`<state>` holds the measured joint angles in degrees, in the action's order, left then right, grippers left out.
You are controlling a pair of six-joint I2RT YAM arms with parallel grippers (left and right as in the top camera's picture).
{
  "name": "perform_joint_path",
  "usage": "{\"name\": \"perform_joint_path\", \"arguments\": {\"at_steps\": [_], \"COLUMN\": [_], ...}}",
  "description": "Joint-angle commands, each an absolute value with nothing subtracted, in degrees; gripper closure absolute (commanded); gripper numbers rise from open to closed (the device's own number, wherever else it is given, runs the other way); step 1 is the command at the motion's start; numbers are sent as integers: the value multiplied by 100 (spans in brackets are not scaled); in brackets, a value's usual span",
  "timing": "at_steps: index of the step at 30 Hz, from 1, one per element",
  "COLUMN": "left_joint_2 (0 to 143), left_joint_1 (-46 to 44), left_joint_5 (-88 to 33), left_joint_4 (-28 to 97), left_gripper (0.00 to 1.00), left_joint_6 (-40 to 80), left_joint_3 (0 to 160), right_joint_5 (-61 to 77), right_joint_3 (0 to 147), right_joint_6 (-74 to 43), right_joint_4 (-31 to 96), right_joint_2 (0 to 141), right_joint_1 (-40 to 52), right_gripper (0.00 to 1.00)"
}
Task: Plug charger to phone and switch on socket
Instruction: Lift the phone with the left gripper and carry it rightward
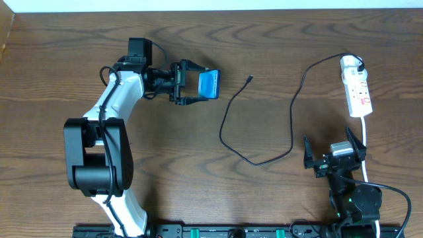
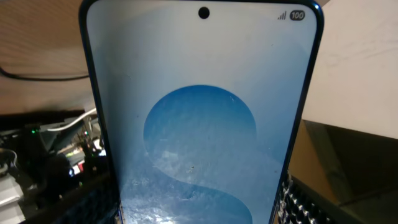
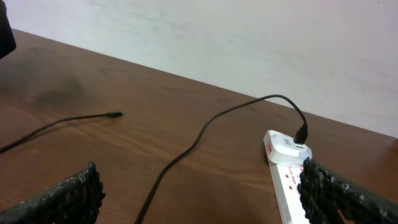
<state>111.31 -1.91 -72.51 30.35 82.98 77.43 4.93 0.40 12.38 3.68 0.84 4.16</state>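
left gripper (image 1: 201,84): jaws clenched across the small black-framed smartphone with the cyan-blue screen (image 1: 211,84), gripping it by its long edges. it looks raised off the brown wooden table (image 1: 66,53). in the left wrist view the lit screen fills the frame, with one ribbed black finger pad (image 2: 289,200) at its lower right edge. the charging port is not visible in any view.

right gripper (image 1: 332,153): jaws released and spread wide, nothing between them. it is held raised over the near right of the table.

outward: long thin black charger cable (image 1: 226,129) lies in loose loops mid-table. its small free plug (image 1: 250,79) rests on the wood, near the phone but apart from it. the black plug (image 3: 301,132) at the far end is seated in the narrow white power strip with red switch marks (image 1: 357,92), far right.

step in hand, as i read it: phone secured, cable not yet picked up. the next move calls for the right gripper to reach the free plug, pinch it just behind the tip and line it up with the port. the thin cable may twist in the grip. the switch comes last.
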Motion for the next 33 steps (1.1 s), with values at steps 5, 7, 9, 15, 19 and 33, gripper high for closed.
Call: {"name": "perform_joint_path", "arguments": {"at_steps": [5, 7, 9, 15, 19, 33], "left_joint_2": [10971, 10971, 10971, 10971, 10971, 10971], "left_joint_1": [-156, -156, -156, -156, -156, -318], "left_joint_5": [-7797, -7852, -7909, -7911, -7909, -7487], "left_joint_4": [3026, 3026, 3026, 3026, 3024, 3026], "left_gripper": [35, 35, 35, 35, 35, 36], "left_joint_6": [8547, 8582, 8613, 8606, 8604, 8611], "left_joint_3": [7911, 7911, 7911, 7911, 7911, 7911], "right_joint_5": [526, 526, 526, 526, 526, 526], "right_joint_3": [32, 32, 32, 32, 32, 32], "right_joint_6": [1186, 1184, 1186, 1184, 1184, 1184], "right_joint_4": [390, 390, 390, 390, 390, 390], "right_joint_2": [49, 49, 49, 49, 49, 49], "right_joint_1": [456, 456, 456, 456, 456, 456], "right_gripper": [1, 1, 1, 1, 1, 1]}}
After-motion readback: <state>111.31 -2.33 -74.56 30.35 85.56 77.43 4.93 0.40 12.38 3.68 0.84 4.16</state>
